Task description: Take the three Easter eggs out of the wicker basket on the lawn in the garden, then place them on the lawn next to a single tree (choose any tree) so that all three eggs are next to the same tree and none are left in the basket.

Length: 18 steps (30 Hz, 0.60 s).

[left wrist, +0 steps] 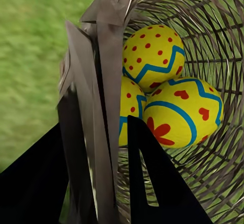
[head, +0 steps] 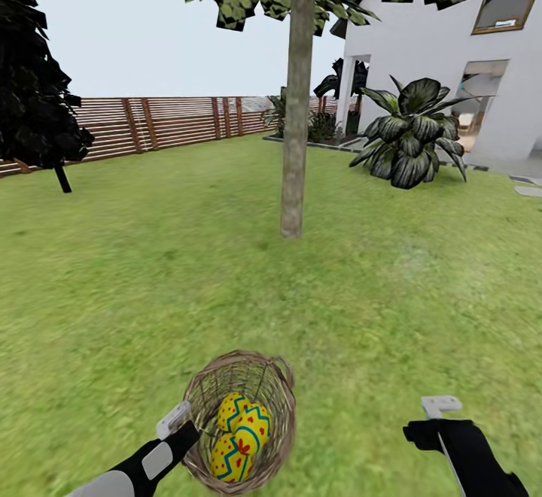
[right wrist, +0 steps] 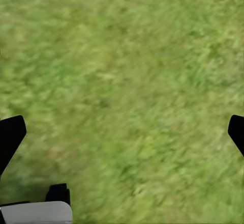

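Observation:
The wicker basket (head: pixel 239 376) is at the bottom centre of the head view, tilted, with the three Easter eggs (head: pixel 239 433) piled inside. My left gripper (head: pixel 181 423) is shut on the basket's rim. In the left wrist view the left gripper (left wrist: pixel 96 124) has one finger outside the woven wall (left wrist: pixel 99 81) and one inside, beside the eggs (left wrist: pixel 180 114). My right gripper (head: pixel 435 418) hangs open to the basket's right, over bare lawn (right wrist: pixel 127 71). The tree (head: pixel 296 120), with its pale trunk, stands straight ahead on the lawn (head: pixel 150 271).
A broad-leaved striped plant (head: pixel 410 135) grows right of the tree, in front of the white house (head: pixel 444 53). A dark conical tree (head: pixel 34 90) stands at the far left before the brown slat fence (head: pixel 165 124). Grey paving (head: pixel 527 188) lies at the right edge.

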### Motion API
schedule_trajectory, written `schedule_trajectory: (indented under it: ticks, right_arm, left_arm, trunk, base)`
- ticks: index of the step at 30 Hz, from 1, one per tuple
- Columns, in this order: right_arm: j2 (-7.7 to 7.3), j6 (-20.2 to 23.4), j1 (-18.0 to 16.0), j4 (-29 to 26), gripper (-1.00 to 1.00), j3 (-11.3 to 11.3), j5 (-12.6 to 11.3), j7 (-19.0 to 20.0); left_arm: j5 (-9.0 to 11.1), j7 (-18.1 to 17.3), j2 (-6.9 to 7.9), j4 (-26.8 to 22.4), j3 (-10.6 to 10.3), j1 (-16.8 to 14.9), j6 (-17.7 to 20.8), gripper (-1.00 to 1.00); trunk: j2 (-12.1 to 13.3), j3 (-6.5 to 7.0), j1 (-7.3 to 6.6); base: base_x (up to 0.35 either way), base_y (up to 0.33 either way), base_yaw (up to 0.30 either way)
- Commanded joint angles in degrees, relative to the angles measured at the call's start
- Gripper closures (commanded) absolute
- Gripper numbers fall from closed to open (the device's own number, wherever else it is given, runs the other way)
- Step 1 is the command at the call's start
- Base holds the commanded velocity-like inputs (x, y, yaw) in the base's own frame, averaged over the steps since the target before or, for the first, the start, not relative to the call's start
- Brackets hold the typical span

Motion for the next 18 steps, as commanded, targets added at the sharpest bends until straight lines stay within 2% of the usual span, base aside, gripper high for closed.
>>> schedule_trajectory:
  ticks: [1,5,7,8,9,11,12,16,18]
  right_arm:
    - [0.02,0.20,-0.05,0.50,-1.00,-0.05,0.64,0.56]
    - [-0.09,-0.59,-0.05,1.57,-1.00,-0.03,0.60,1.26]
    - [-0.14,-5.40,-0.05,5.24,-1.00,0.03,0.60,1.42]
    - [-0.18,-9.16,-0.05,8.27,-1.00,0.05,0.70,2.09]
    - [-0.22,-10.93,-0.05,9.47,-1.00,0.06,0.81,3.58]
    - [-0.36,-12.03,-0.05,10.11,-1.00,0.06,0.97,7.80]
    - [-0.39,-12.11,-0.05,10.18,-1.00,0.06,0.99,8.37]
    - [-0.24,-12.30,-0.05,11.57,-1.00,0.11,1.06,8.87]
    - [-0.03,-15.32,-0.05,17.74,-1.00,0.10,1.10,8.58]
  left_arm:
    - [0.68,-0.17,-0.04,-0.10,0.12,-0.03,0.19,1.00]
    - [0.68,-0.17,-0.09,-0.10,0.10,-0.03,0.15,1.00]
    - [0.68,-0.17,-0.09,-0.10,0.11,-0.03,0.15,1.00]
    - [0.68,-0.17,-0.09,-0.10,0.11,-0.03,0.15,1.00]
    - [0.68,-0.17,-0.09,-0.10,0.12,-0.03,0.15,1.00]
    - [0.68,-0.17,-0.09,-0.10,0.12,-0.03,0.15,1.00]
    - [0.68,-0.17,-0.09,-0.10,0.12,-0.03,0.15,1.00]
    - [0.68,-0.17,-0.09,-0.10,0.12,-0.03,0.15,1.00]
    - [0.68,-0.17,-0.13,-0.10,0.10,-0.03,0.15,1.00]
  trunk:
    - [-0.11,-0.11,0.06]
    - [-0.11,-0.11,0.06]
    - [-0.11,-0.11,0.06]
    - [-0.11,-0.11,0.06]
    - [-0.11,-0.11,0.06]
    - [-0.11,-0.11,0.06]
    - [-0.11,-0.11,0.06]
    - [-0.11,-0.11,0.06]
    - [-0.11,-0.11,0.06]
  base:
    - [0.340,0.000,0.000]
    - [0.341,0.000,0.000]
    - [0.340,0.000,0.000]
    - [0.341,0.000,0.000]
    - [0.341,0.000,0.000]
    - [0.341,0.000,0.000]
    - [0.340,0.000,0.000]
    - [0.341,0.000,0.000]
    - [0.341,0.000,0.000]
